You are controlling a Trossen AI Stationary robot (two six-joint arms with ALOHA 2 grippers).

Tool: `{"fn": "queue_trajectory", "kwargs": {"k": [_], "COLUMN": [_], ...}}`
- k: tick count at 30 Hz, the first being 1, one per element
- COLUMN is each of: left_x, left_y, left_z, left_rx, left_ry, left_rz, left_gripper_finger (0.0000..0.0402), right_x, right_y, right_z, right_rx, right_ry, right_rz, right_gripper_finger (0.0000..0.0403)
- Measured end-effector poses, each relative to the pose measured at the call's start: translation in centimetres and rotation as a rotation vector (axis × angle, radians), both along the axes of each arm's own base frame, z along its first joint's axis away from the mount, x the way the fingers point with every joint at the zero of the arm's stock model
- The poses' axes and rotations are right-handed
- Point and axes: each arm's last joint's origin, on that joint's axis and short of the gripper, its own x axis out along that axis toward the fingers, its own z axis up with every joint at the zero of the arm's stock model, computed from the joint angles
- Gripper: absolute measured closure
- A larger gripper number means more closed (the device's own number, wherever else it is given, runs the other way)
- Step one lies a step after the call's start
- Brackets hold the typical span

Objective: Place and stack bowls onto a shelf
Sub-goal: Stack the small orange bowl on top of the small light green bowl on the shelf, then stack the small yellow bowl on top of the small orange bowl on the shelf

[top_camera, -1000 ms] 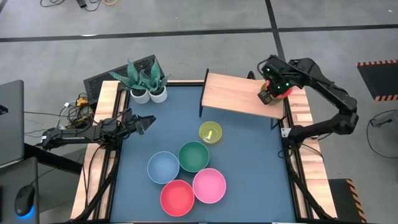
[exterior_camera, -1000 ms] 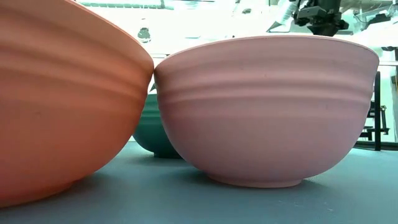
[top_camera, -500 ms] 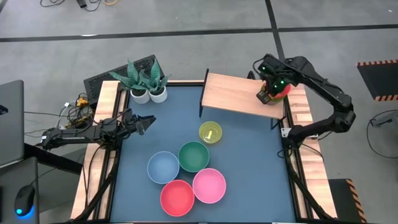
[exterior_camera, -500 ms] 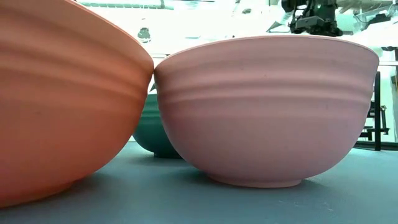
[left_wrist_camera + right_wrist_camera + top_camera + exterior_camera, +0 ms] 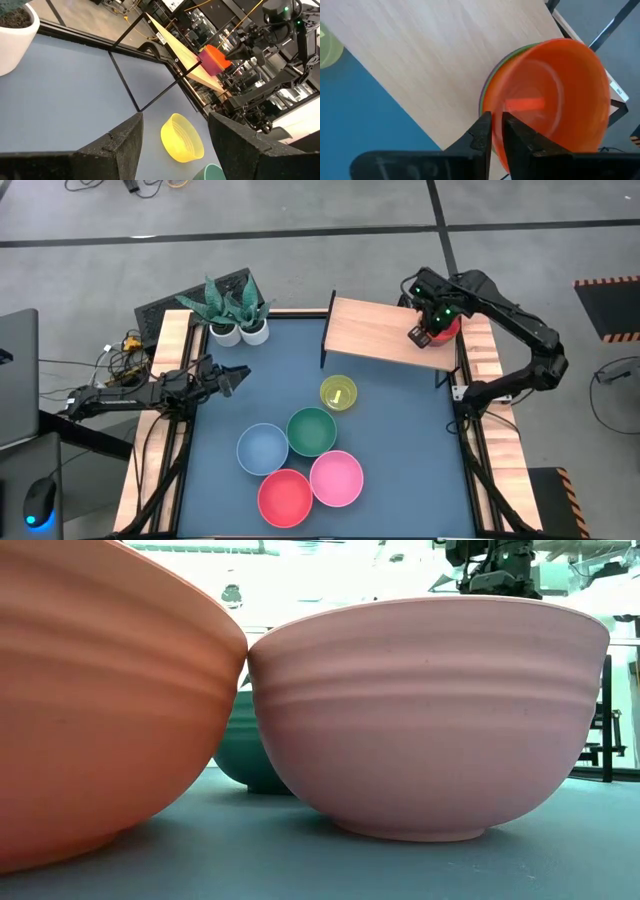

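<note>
The right gripper (image 5: 492, 131) releases the rim of the orange bowl (image 5: 555, 95), mouth up, on the shelf (image 5: 375, 332).

Claw (image 5: 496, 131) releasing orange bowl's (image 5: 555, 95) rim

shelf (image 5: 375, 332) at table's far right, stacked bowls (image 5: 545, 120) on its right end, 5 bowls (image 5: 305, 455) before it, plant pots (image 5: 238, 330) far left

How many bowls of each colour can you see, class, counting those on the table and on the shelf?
Blue bowl: 1
Green bowl: 1
Pink bowl: 1
Red bowl: 1
Yellow bowl: 1
Orange bowl, top of the shelf stack: 1
Total: 6, plus hidden bowls beneath the orange.
</note>
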Motion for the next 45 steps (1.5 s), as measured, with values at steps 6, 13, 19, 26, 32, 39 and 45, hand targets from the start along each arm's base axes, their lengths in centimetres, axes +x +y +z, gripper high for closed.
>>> {"fn": "queue_trajectory", "kwargs": {"k": [6,13,19,26,32,39,45], "left_x": [0.0,0.0,0.0,0.0,0.0,0.0,0.0], "left_y": [0.0,0.0,0.0,0.0,0.0,-0.1,-0.1], "left_z": [0.0,0.0,0.0,0.0,0.0,0.0,0.0], "left_rx": [0.000,0.001,0.001,0.001,0.001,0.001,0.024], "left_ry": [0.000,0.000,0.000,0.001,0.001,0.001,0.014], "left_rz": [0.000,0.000,0.000,0.000,-0.010,-0.019,-0.023], "left_gripper_finger": [0.0193,0.0193,0.0193,0.0193,0.0193,0.0193,0.0193], "right_x": [0.2,2.2,5.2,10.7,15.4,19.6,21.9], "right_y": [0.2,3.3,7.3,10.3,12.1,14.0,14.3], "right_z": [0.4,5.1,6.0,2.5,-2.1,-7.6,-11.5], "right_rx": [0.013,0.070,-0.002,0.057,0.125,0.139,0.163], "right_ry": [-0.026,-0.498,-0.603,-0.445,-0.277,-0.108,-0.032], "right_rz": [0.048,0.355,0.718,0.994,1.182,1.336,1.335], "right_gripper_finger": [0.0326,0.0325,0.0324,0.0324,0.0323,0.0323,0.0323]}}
